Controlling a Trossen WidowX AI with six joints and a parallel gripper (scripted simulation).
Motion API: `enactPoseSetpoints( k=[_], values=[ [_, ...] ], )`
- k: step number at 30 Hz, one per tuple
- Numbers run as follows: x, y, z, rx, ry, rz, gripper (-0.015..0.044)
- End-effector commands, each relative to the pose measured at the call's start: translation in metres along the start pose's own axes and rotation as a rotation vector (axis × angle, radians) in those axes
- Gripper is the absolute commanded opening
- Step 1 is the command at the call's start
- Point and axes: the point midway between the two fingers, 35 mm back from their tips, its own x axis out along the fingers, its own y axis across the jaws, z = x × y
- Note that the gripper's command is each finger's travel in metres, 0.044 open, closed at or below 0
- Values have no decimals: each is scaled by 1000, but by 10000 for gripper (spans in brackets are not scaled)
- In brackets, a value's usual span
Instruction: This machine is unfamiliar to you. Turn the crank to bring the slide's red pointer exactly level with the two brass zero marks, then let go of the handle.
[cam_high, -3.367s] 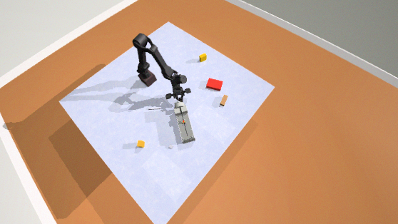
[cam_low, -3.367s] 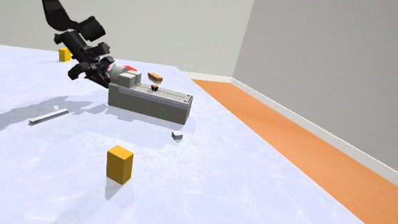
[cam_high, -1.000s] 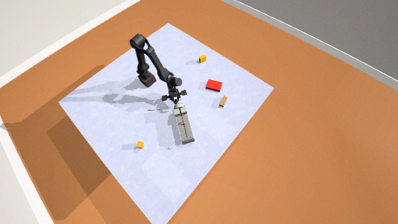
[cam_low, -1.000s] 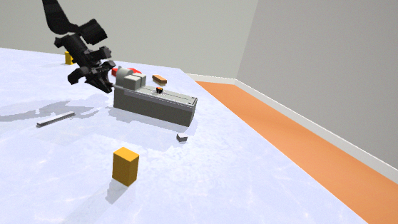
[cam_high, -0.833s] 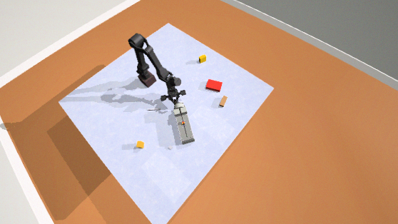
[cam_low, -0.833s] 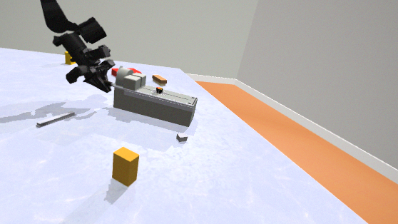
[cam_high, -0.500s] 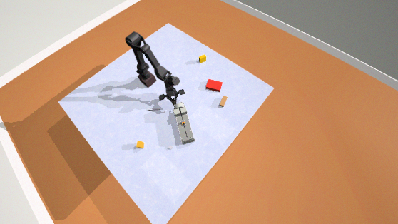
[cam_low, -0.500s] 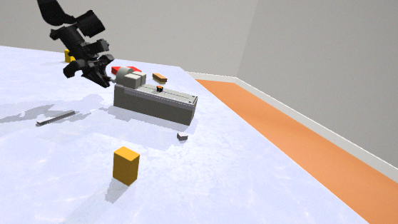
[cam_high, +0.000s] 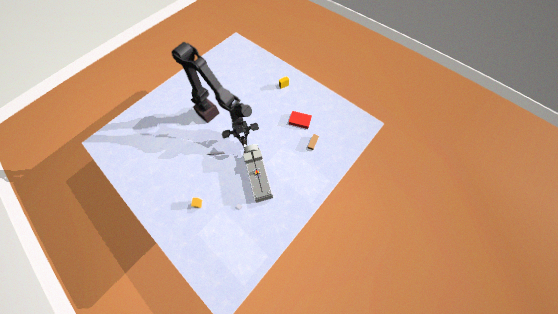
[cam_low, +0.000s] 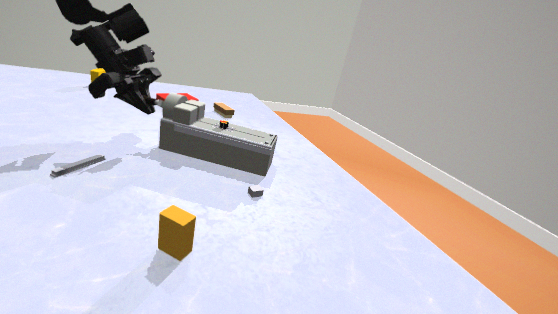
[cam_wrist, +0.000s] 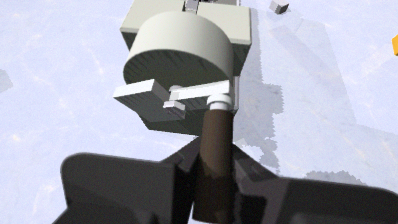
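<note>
— Gripping anything right now, or are the jaws just resting there?

— You've got them clenched on the brown handle (cam_wrist: 215, 150) of the crank (cam_wrist: 200, 93). In the wrist view the handle runs straight up out from between your jaws to a pale collar, where the flat grey crank arm meets it.

— And the machine (cam_low: 215, 145) itself?

— Directly ahead of your jaws, touching only through that handle. It is a long grey box, matte and blocky, with a pale round drum (cam_wrist: 180, 47) at the end nearest your jaws. The handle is a smooth dark cylinder; the crank arm is a thin flat bar lying crosswise.

— Which way does it run?

— Its long axis leads straight away from your jaws across the pale, mottled tabletop (cam_low: 310, 240). Along the top a slot holds the slide's red pointer (cam_low: 224, 123), about halfway down. Whether it sits level with the brass marks, you can't tell at this size.
</note>
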Motion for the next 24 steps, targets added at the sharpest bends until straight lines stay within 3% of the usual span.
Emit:
enactPoseSetpoints(
  k=[1, 24],
  values=[
    [-6, 4, 6, 6, -12, 1, 0],
    [-14, 20, 13, 7, -12, 2, 0]
  ],
)
